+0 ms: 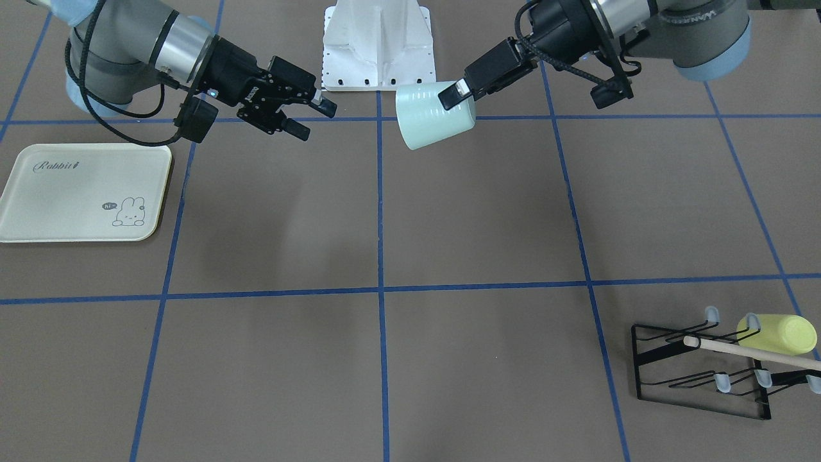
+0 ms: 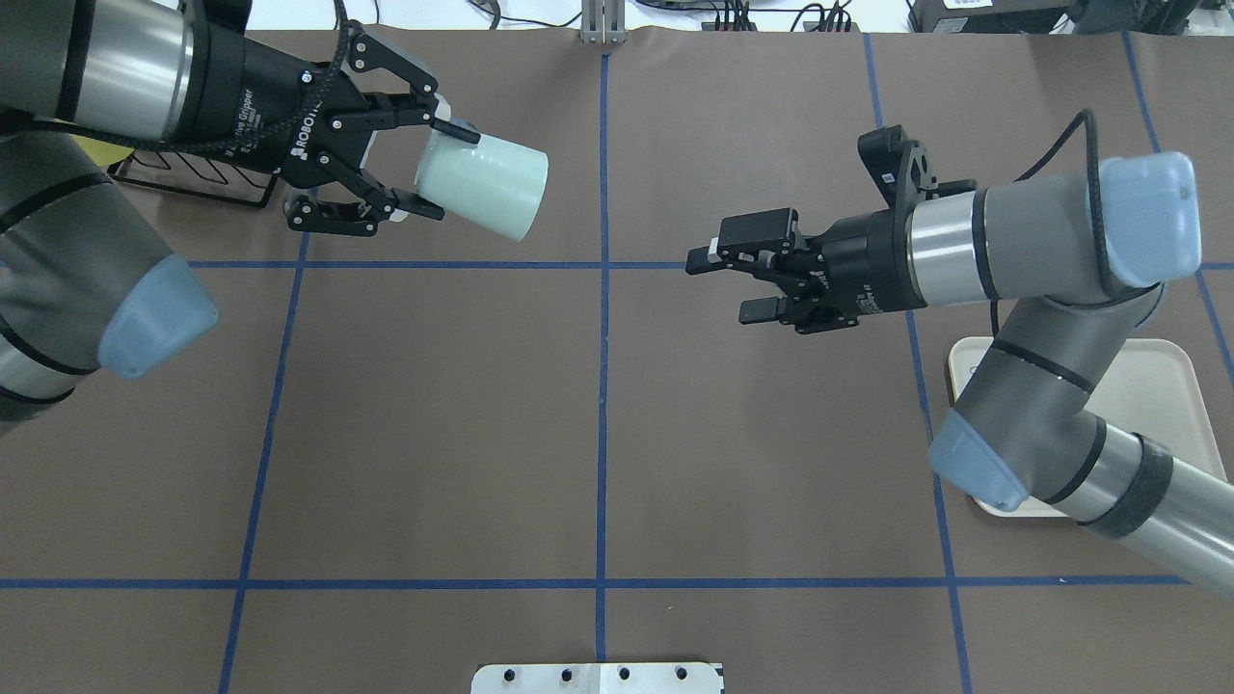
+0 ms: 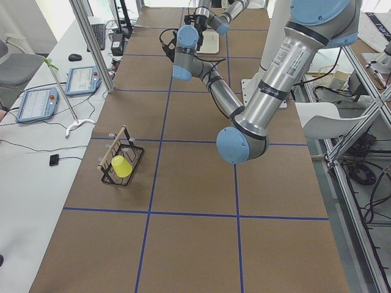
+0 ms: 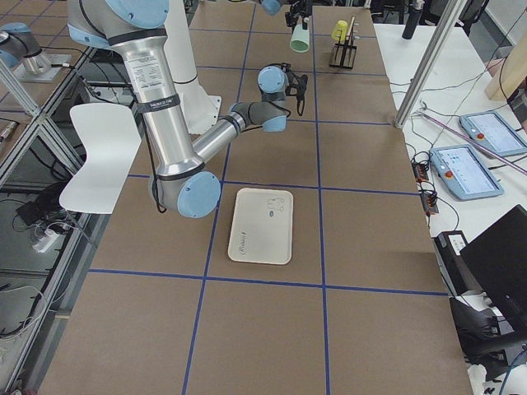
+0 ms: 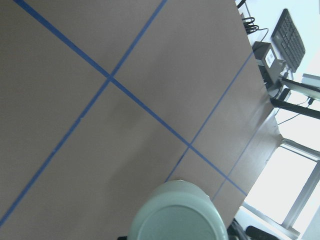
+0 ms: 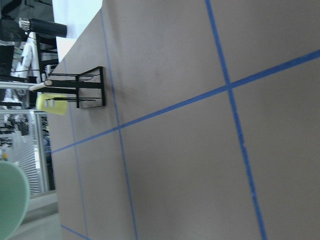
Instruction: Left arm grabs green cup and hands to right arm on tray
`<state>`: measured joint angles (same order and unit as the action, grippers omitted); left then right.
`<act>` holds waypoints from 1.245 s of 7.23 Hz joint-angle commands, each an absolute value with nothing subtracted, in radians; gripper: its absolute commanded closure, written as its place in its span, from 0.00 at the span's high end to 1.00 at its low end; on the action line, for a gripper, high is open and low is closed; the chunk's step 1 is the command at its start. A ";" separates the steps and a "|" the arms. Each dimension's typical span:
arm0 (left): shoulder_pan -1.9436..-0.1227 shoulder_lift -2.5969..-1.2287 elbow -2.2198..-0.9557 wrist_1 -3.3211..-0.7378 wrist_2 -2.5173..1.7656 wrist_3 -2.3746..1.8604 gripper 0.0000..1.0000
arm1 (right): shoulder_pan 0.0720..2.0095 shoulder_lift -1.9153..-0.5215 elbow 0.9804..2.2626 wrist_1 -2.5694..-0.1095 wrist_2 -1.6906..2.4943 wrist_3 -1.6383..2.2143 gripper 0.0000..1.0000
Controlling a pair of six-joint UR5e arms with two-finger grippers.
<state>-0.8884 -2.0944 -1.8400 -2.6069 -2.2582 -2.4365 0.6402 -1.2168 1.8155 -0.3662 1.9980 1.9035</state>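
Right up against the left wrist cam is the round closed end of the green cup (image 5: 175, 212), so it looks like the left gripper (image 2: 445, 171) has it clamped near the base, one finger on each side. The cup is up in the air, lying on its side well above the table. From overhead its wider end points across at the right gripper (image 2: 723, 284). My guess is that's on purpose: it leaves most of the body free for the other arm to grab without the fingers clashing. The right gripper hovers somewhat lower, jaws apart and empty, aimed back at the cup, so it seems set up to receive. They're well apart though, with the blue centre tape line on the table between them, so no handover yet. The tray (image 1: 64, 192) sits flat on the right arm's side, partly under that arm's elbow from overhead. That's probably why the cup has to change hands at all. The black wire rack (image 1: 699, 378) with the yellow-green cup (image 1: 779, 333) is off on the left arm's side, not involved.
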 commanded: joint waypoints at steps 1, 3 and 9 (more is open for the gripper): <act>-0.882 -2.053 -1.806 -2.872 -2.177 -2.653 0.00 | 0.598 -1.213 1.815 -0.229 1.898 2.028 1.00; -0.881 -1.977 -1.650 -3.307 -2.109 -2.814 0.00 | 0.592 -1.183 1.813 -0.169 1.849 2.131 1.00; -0.836 -2.059 -1.649 -3.353 -2.109 -3.074 0.00 | 0.515 -1.095 1.813 -0.161 1.833 2.192 1.00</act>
